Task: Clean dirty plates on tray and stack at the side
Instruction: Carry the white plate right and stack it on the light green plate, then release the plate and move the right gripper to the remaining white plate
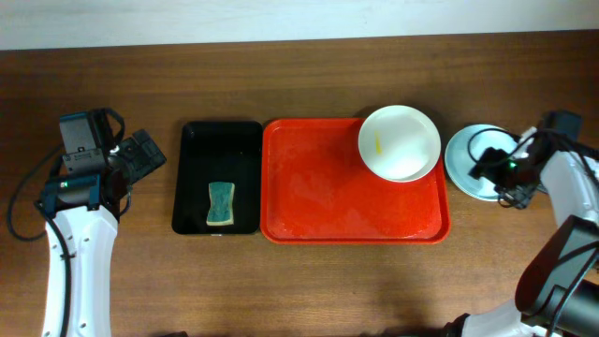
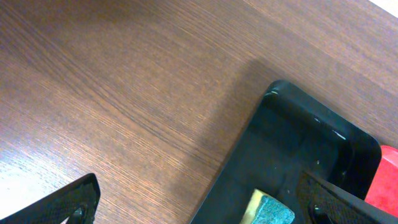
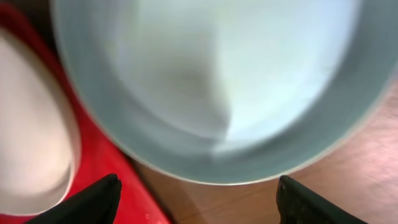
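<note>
Overhead: smeared white plate sits far-right on the tray, uncleaned; pale plate on the table right of it, likely starting the stack.
Left wrist: left gripper spread wide, empty, near black tray with sponge.
Right wrist: right gripper splayed over the pale plate, holding nothing.

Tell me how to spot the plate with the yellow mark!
Find the big red tray in the middle of the table. In its far right corner sits the white plate. Unlike the pale blue plate beside it on the bare wood, it has a small yellow streak inside.
</note>
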### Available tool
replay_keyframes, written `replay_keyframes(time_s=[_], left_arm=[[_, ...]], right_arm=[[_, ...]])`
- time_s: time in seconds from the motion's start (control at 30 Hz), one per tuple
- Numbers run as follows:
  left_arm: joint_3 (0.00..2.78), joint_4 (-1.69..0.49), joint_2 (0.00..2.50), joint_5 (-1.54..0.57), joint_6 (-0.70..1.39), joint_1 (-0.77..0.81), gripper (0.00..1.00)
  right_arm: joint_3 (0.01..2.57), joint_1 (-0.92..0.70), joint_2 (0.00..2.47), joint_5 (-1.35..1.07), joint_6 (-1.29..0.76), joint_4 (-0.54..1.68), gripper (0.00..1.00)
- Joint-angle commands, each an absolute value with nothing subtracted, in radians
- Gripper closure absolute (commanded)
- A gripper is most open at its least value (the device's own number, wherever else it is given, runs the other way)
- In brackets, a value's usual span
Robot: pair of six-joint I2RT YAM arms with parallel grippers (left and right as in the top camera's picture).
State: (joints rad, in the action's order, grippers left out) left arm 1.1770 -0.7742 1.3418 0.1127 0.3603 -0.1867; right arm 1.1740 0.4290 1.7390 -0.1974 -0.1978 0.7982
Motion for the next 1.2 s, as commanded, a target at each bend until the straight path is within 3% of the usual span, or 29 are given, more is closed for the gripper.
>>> replay_keyframes(time_s=[0.0, 0.27, 0.5, 0.83, 1.17], left_arm=[[1.180, -0.773, 1.343, 0.113, 0.370, -0.194, 0.01], [1.180, -0.773, 1.343, 0.113, 0.370, -0.194, 0.01], [1.180, -0.773, 1.343, 0.113, 0.370, -0.194, 0.01], [1.180, -0.773, 1.343, 0.113, 0.370, -0.194, 0.01], [1.180, -0.773, 1.343, 0.113, 0.370, -0.194, 0.01]], right_arm=[[1.168, 0.366, 1.720, -0.198, -0.179, 0.791, 0.18], [1.168, 0.187, 1.763, -0.198, -0.162, 0.772, 0.25], [1.168, -0.022, 1.775, -0.072, -0.104, 0.697, 0.46], [1.168, -0.275, 1.776, 0.111, -0.010, 0.547, 0.48], [1.168, -0.313, 1.821, 0.139, -0.012, 0.466, 0.50]])
